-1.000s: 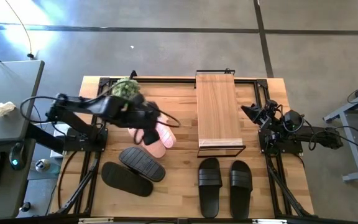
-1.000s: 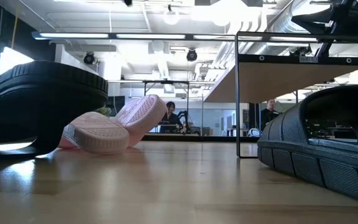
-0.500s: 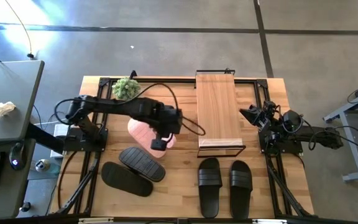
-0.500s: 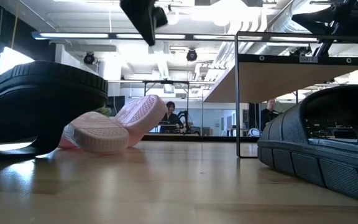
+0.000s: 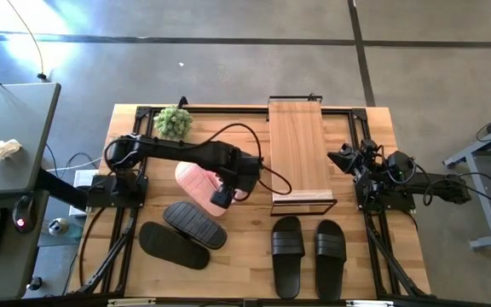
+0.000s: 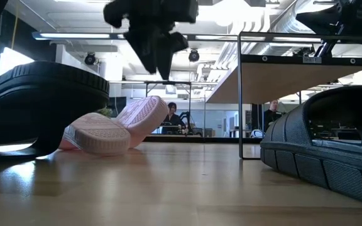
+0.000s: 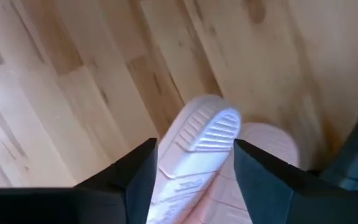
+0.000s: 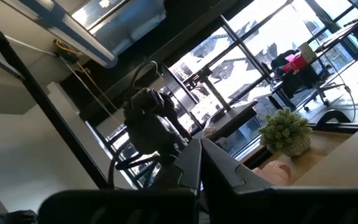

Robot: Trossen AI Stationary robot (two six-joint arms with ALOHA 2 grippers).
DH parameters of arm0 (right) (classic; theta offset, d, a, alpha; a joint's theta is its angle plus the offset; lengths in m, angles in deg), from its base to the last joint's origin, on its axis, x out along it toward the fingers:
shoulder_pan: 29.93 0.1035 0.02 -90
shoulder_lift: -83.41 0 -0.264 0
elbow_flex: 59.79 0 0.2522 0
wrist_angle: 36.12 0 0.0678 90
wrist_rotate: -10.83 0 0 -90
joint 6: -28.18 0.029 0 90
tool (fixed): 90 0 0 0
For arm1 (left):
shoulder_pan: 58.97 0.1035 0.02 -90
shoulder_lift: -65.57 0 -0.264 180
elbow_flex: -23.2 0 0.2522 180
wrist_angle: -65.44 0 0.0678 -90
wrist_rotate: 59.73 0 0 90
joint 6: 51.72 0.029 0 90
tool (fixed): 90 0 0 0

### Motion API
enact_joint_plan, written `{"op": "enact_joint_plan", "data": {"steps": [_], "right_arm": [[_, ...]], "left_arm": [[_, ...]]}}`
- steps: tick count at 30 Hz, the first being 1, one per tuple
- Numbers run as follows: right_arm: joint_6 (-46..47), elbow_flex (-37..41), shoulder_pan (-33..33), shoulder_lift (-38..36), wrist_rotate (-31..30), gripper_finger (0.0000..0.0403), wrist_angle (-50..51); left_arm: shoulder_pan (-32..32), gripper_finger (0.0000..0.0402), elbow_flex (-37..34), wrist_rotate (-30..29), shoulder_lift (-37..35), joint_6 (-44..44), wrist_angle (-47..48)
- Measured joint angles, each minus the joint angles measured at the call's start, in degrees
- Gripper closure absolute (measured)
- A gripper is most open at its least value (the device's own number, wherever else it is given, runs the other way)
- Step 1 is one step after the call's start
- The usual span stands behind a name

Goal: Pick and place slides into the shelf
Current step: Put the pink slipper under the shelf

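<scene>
Table centre: left arm reaches across from 9 o'clock, left gripper pointing down over the pink slides, fingers apart around an upturned ridged sole, not touching. Shelf at 1 o'clock, light plank top bare. Right gripper parked at 3 o'clock, jaws together. Black slides: pair at 5 o'clock, pair overlapping at 7.

Our left pincer has swung across the pink slides toward the shelf. Its fingers have parted.
</scene>
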Motion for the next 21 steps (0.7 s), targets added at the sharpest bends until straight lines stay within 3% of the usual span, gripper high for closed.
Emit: {"op": "enact_joint_plan", "data": {"steps": [21], "right_arm": [[0.22,0.00,0.00,-0.02,0.04,0.0403,0.96]], "left_arm": [[5.16,0.0197,-0.02,5.99,5.07,8.35,3.43]]}}
